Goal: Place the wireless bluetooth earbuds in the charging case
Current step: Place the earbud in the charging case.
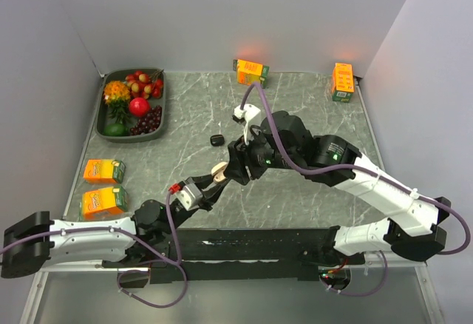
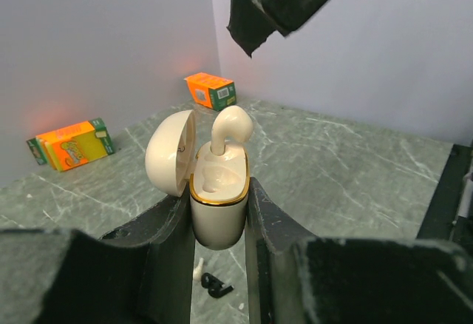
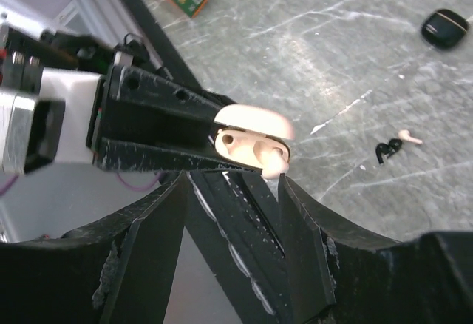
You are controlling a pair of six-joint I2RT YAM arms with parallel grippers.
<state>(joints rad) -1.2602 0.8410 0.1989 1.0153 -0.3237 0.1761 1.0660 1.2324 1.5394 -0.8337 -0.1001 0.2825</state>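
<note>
left jaws: clamped on open charging case [image 2: 218, 224] | whitish earbud [image 2: 231, 124]: upright in case | right jaws: apart, empty, above earbud

White tubes with black joints form the left arm [image 1: 89, 228], lower left, and the right arm [image 1: 378, 191], lower right. Purple cables [image 1: 277, 143] trail along both. The right gripper [image 3: 233, 191] is black, with edges scuffed pale.

Both arms extended; left end effector [image 2: 219, 191] clamped; right end effector [image 3: 230, 185] jaws apart, just above it.
</note>
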